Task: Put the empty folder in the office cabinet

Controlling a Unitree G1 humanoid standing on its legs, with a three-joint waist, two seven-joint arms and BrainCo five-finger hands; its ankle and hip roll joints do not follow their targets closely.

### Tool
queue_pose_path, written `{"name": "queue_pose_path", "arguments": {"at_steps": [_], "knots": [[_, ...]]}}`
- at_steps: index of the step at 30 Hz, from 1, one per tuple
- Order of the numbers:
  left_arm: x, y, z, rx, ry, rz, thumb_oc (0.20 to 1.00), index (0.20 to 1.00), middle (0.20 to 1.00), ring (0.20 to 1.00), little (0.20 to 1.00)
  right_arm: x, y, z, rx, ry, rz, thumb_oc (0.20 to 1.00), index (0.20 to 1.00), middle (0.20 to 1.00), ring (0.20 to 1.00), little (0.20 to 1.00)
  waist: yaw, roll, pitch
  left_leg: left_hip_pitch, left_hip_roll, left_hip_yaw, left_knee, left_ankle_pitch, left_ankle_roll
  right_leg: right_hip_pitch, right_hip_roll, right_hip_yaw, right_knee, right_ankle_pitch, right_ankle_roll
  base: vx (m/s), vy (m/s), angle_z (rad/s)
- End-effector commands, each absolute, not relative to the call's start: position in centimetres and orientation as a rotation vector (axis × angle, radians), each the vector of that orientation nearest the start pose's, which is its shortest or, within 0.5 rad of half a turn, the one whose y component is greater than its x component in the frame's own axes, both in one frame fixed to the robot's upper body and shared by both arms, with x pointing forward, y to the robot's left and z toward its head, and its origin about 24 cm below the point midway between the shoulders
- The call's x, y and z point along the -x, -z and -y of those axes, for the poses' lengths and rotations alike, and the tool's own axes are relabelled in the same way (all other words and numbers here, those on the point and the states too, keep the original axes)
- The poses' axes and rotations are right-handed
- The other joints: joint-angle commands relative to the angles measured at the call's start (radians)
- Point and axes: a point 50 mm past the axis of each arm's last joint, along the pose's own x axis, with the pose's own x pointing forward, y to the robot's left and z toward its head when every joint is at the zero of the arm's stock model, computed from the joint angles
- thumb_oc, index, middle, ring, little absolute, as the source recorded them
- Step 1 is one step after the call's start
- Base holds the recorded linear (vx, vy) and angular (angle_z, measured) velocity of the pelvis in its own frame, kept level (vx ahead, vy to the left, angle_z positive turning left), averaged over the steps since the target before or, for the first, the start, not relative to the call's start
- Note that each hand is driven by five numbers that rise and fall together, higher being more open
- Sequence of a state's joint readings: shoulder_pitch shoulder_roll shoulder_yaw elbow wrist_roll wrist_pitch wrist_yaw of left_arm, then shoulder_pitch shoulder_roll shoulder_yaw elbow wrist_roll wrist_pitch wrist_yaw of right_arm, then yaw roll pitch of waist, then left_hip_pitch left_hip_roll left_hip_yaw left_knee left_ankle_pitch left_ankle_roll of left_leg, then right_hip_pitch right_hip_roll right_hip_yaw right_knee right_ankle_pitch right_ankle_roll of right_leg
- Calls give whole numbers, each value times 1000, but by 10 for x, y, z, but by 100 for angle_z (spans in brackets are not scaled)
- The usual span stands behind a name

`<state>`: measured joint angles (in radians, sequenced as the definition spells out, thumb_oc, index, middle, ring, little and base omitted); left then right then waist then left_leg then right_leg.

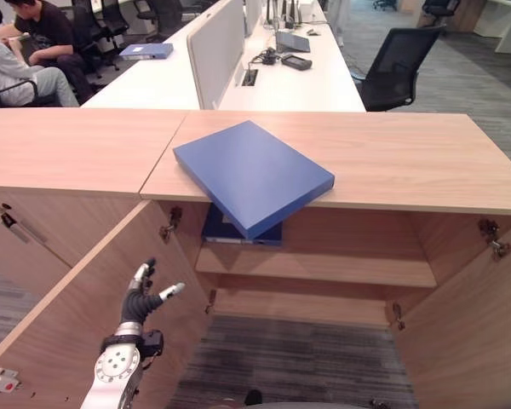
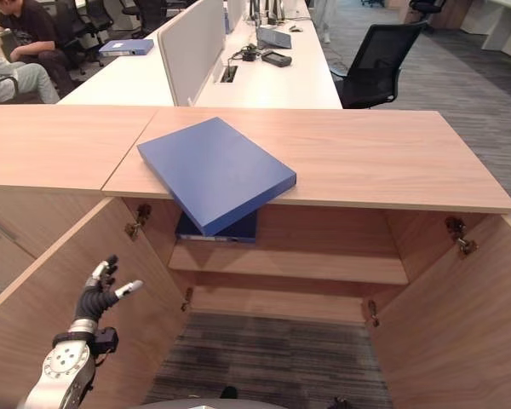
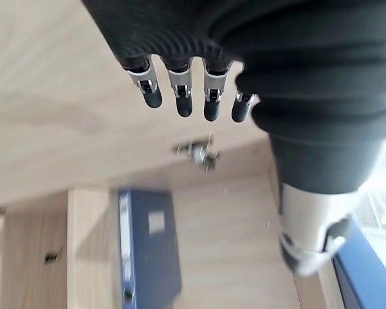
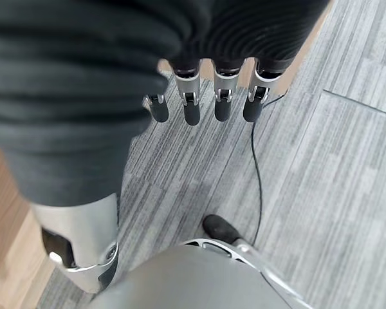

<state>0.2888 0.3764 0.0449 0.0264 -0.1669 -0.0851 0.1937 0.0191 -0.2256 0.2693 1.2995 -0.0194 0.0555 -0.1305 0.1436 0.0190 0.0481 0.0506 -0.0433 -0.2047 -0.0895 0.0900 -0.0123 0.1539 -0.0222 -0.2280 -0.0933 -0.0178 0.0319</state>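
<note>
Meanwhile, the blue folder overhangs the cabinet top edge above open doors; both hands, left hand and right hand, hang open and empty. A careless nudge could tip it off.

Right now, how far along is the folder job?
Done: the cabinet door stands open. In hand: nothing; the left hand hangs open by that door, the right hand open over the floor. Left: the blue folder lies on the cabinet top, overhanging its edge.
</note>
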Motion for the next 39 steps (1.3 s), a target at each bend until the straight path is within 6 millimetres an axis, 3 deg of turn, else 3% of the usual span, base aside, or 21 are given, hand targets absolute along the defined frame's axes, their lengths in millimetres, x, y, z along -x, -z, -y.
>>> {"name": "queue_pose_path", "arguments": {"at_steps": [1, 4, 5, 10, 12, 17, 19, 28, 29, 39], "knots": [[-191, -47, -263, -300, -372, 30, 1000, 1000, 1000, 1000, 1000, -68, 171, 216, 456, 9, -1353, 1000, 1000, 1000, 1000, 1000, 19, -52, 10, 31, -25, -29, 2, -105, 28, -17, -26, 26, 6, -6, 71, 0, 0, 0], [-190, -58, -265, -336, -400, 85, 1000, 1000, 1000, 1000, 1000, -66, 172, 213, 443, 11, -1357, 1000, 1000, 1000, 1000, 1000, 22, -56, 9, 34, -26, -32, 2, -108, 28, -15, -27, 27, 6, -6, 72, -6, -3, 4], [-193, -73, -270, -497, -443, 157, 1000, 1000, 1000, 1000, 1000, -62, 173, 208, 438, -4, -1362, 1000, 1000, 1000, 1000, 1000, 22, -60, 6, 37, -25, -31, 2, -110, 27, -13, -26, 27, 6, -8, 73, 0, 0, 0], [-203, -99, -270, -734, -474, 298, 1000, 1000, 1000, 1000, 1000, -65, 173, 204, 469, -36, -1348, 1000, 1000, 1000, 1000, 1000, 14, -62, -2, 40, -25, -22, 2, -114, 25, -13, -27, 31, 6, -7, 76, 0, 0, 0], [-212, -116, -267, -884, -451, 397, 1000, 1000, 1000, 1000, 1000, -67, 173, 205, 502, -52, -1346, 1000, 1000, 1000, 1000, 1000, 5, -58, -10, 42, -26, -13, 2, -117, 25, -13, -28, 36, 6, -5, 78, -6, 10, -2], [-218, -133, -259, -1006, -411, 504, 1000, 1000, 1000, 1000, 1000, -68, 172, 210, 537, -55, -1358, 1000, 1000, 1000, 1000, 1000, -4, -50, -19, 50, -30, -6, 2, -124, 28, -10, -32, 39, 6, -1, 80, 2, 32, -7], [-224, -143, -254, -1134, -365, 576, 1000, 1000, 1000, 1000, 1000, -66, 172, 216, 574, -68, -1364, 1000, 1000, 1000, 1000, 1000, -19, -41, -31, 55, -31, 4, 2, -131, 29, -8, -34, 44, 6, 2, 83, 6, 40, -9], [-232, -151, -239, -1344, -234, 682, 1000, 1000, 1000, 1000, 1000, -56, 170, 233, 631, -50, -1407, 1000, 1000, 1000, 1000, 1000, -49, -19, -50, 68, -35, 20, 2, -140, 34, -12, -36, 64, 6, 11, 85, 0, 36, -9], [-231, -151, -241, -1366, -236, 678, 1000, 1000, 1000, 1000, 1000, -65, 169, 231, 633, -64, -1349, 1000, 1000, 1000, 1000, 1000, -51, -23, -49, 67, -33, 24, 2, -139, 34, -15, -34, 72, 6, 12, 84, 0, 0, 0], [-237, -136, -258, -1543, -146, 561, 1000, 1000, 1000, 1000, 1000, -53, 170, 234, 617, -97, -1379, 1000, 1000, 1000, 1000, 1000, -70, -32, -55, 67, -31, 44, 2, -144, 37, -21, -29, 101, 6, 19, 86, -12, -2, -10]]}}
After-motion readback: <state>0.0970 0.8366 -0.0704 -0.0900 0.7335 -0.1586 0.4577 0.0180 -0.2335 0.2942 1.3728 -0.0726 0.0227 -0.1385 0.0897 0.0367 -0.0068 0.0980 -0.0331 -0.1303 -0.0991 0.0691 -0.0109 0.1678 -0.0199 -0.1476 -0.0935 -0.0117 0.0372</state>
